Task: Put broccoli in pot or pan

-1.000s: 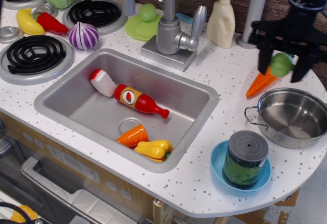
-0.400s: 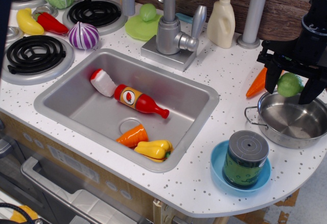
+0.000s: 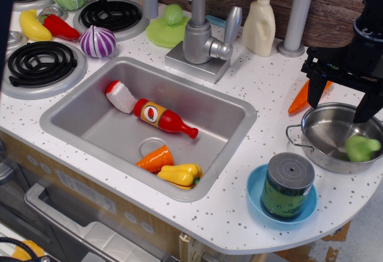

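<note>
Pale-green broccoli [image 3: 362, 148] lies inside the steel pan [image 3: 326, 131], far right; gripper [image 3: 342, 97] above, jaws apart, empty.
It looks light, smooth and stiff; grasp across its lumpy middle.

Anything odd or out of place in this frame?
The broccoli looks motion-blurred inside the pan, below the open gripper, so it seems just dropped and unsettled. In the sink a ketchup bottle lies on its side among toy vegetables. Nothing spilled or damaged.
</note>
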Controlling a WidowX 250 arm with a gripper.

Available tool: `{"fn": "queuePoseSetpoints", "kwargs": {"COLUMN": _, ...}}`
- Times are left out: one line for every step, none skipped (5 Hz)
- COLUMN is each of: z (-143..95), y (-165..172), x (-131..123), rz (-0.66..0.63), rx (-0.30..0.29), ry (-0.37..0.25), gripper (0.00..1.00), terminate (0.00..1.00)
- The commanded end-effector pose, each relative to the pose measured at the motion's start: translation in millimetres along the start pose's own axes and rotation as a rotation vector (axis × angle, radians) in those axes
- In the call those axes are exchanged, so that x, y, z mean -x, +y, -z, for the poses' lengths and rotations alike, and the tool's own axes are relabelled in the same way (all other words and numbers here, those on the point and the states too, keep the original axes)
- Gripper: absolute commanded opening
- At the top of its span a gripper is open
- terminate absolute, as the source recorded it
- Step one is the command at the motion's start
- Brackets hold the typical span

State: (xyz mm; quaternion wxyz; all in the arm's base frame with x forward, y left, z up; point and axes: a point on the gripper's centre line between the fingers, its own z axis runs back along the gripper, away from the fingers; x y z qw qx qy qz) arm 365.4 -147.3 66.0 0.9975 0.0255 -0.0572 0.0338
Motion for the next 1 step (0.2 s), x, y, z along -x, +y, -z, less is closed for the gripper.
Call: {"fn": "queuePoseSetpoints", "kwargs": {"z": -15.7, "y": -1.3, "x": -5.0, "rz": -0.001, "rx": 0.021, "ry": -0.043, "gripper": 1.00, "terminate": 1.00}}
